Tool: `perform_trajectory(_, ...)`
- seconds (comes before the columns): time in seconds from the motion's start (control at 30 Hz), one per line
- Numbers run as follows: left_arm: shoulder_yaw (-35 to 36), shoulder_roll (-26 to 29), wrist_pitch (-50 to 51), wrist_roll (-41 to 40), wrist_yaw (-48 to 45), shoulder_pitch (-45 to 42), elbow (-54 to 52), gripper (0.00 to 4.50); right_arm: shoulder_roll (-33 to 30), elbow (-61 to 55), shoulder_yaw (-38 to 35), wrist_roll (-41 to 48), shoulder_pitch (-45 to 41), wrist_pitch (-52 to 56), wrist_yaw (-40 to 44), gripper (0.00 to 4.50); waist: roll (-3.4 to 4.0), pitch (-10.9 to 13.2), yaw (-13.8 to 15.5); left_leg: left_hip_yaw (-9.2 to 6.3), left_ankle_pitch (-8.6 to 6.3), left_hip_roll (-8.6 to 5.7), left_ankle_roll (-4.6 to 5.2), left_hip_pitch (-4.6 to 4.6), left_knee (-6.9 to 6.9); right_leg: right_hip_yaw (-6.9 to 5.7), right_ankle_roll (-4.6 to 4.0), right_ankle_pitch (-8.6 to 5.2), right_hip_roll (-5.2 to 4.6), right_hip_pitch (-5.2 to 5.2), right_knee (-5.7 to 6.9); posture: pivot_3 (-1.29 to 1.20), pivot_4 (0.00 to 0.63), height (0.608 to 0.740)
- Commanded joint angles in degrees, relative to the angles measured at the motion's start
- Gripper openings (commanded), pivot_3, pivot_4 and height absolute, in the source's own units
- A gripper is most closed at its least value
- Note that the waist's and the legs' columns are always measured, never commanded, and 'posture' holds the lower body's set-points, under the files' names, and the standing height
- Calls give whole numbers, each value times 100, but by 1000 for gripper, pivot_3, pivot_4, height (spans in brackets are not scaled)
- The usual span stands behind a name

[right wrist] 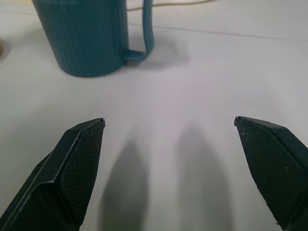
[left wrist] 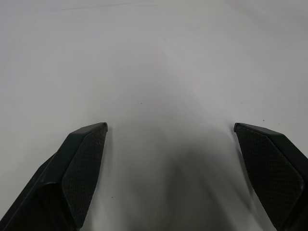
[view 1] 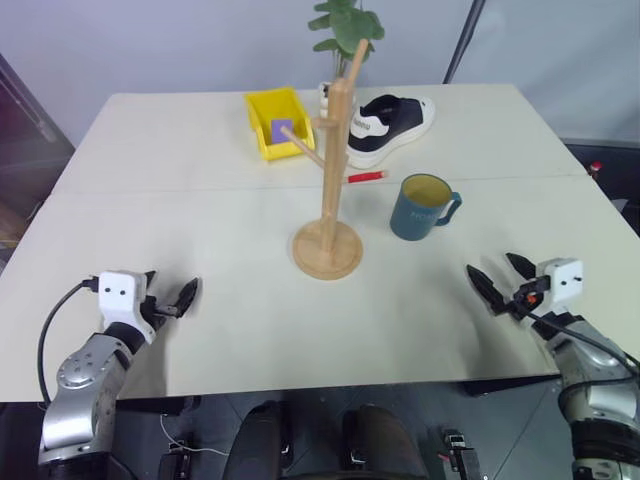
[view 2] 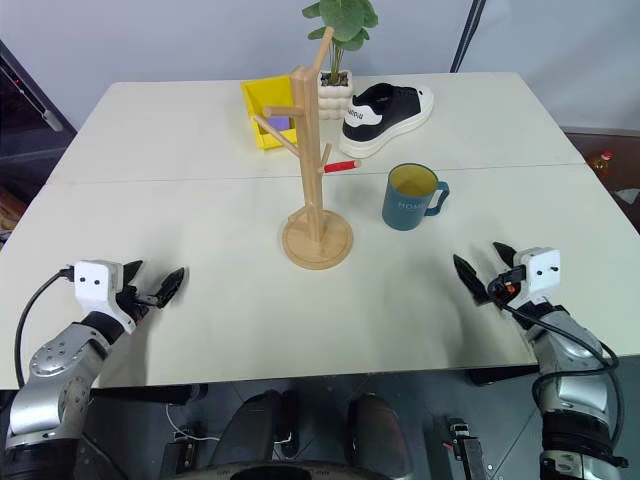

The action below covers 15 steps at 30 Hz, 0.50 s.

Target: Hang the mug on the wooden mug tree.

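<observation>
The right gripper (view 1: 502, 275) hovers low over the near right part of the bench (view 1: 200, 190), released, its two black fingers spread wide and holding nothing. In the right wrist view the textured pads (right wrist: 79, 159) point toward the mug (right wrist: 86, 38), and bare bench surface lies between them. The left gripper (view 1: 168, 292) is at the near left side of the bench, also released and empty, with its fingers wide apart over the plain pale top.

The mug (view 1: 420, 208) stands upright on the bench, ahead of the right gripper and well apart from it. It is dark teal-blue with a ribbed wall, a yellow inside and a loop handle turned to the right. Nothing stands between the right gripper and the mug.

Just to the left of the mug stands the wooden mug tree (view 1: 330, 190), a tall pole of light wood on a round disc base, with angled pegs; no peg carries anything. One of the mug tree's pegs has a red end.

Farther back there is a yellow plastic bin (view 1: 278, 122) that holds a small purple block (view 1: 283, 129). Beside it lies a black and white sneaker (view 1: 388, 128), and a green plant in a white pot (view 2: 336, 60) stands at the far edge.
</observation>
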Motion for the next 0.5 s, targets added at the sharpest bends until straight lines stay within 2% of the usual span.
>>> perform_trajectory(0.03, 73, 9, -121, -44, -59, 31, -197, 4500, 14, -297, -45, 31, 58, 34, -66, 4489, 0, 0, 0, 0, 0, 0, 0, 0, 0, 0, 0, 0, 0, 0, 0, 0, 150, 740)
perform_trajectory(0.37, -40, -87, 8, -201, -183, -42, -268, 4500, 101, -361, 4, -38, 11, 92, -290, 4489, 0, 0, -3, 0, 0, 0, 0, 0, 0, 0, 0, 0, -1, -1, 0, 0, 150, 740)
perform_trajectory(0.5, -237, -160, -57, -391, -477, 40, -629, 4500, 159, -387, 91, -66, -83, 194, -407, 4489, 0, 0, -2, 0, 0, 0, 0, -1, 0, 0, 0, 0, -1, -1, 0, 0, 150, 740)
